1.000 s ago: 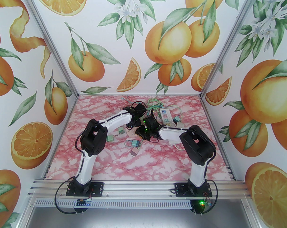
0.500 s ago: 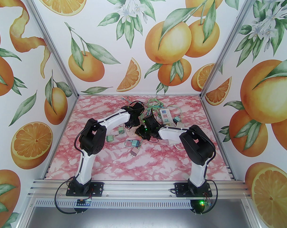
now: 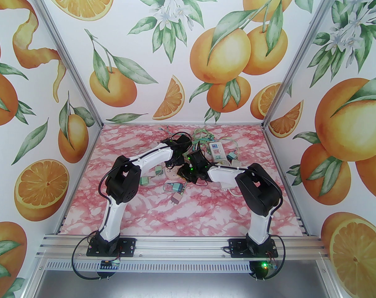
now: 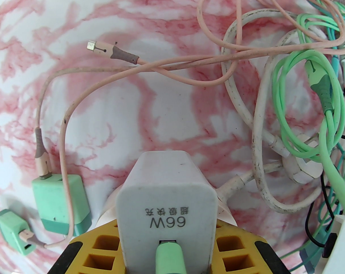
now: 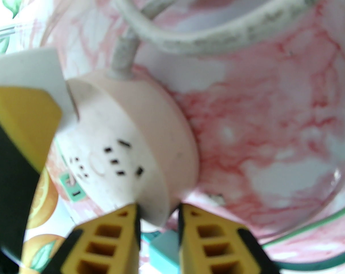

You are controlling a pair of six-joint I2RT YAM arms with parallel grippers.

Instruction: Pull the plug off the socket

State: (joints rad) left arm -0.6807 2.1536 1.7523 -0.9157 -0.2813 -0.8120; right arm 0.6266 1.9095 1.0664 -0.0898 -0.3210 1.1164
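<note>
Plug: a white 66W charger plug (image 4: 166,193) stands against the face of a round pale-pink socket (image 5: 138,141), near the middle of the surface. Whether its prongs are still seated cannot be told.
Left end effector: the left end effector (image 4: 166,238) pinches the plug's two sides between yellow fingers (image 4: 101,241).
Plug's port: a mint-green cable (image 4: 166,253) is plugged into the plug's near face.
Right end effector: the right end effector (image 5: 158,214) pinches the socket's rim.
Socket cord: a speckled white cord (image 5: 189,38) leaves the socket's far edge.
Surface: pink-and-white marble pattern (image 4: 132,110).
Left of plug: a mint-green charger (image 4: 61,204) lies flat with a second mint-green charger (image 4: 12,230) just beside it, each with a pink cable (image 4: 42,167) plugged in.
Right of plug: a tangle of cables (image 4: 323,96), green, white and pink.
</note>
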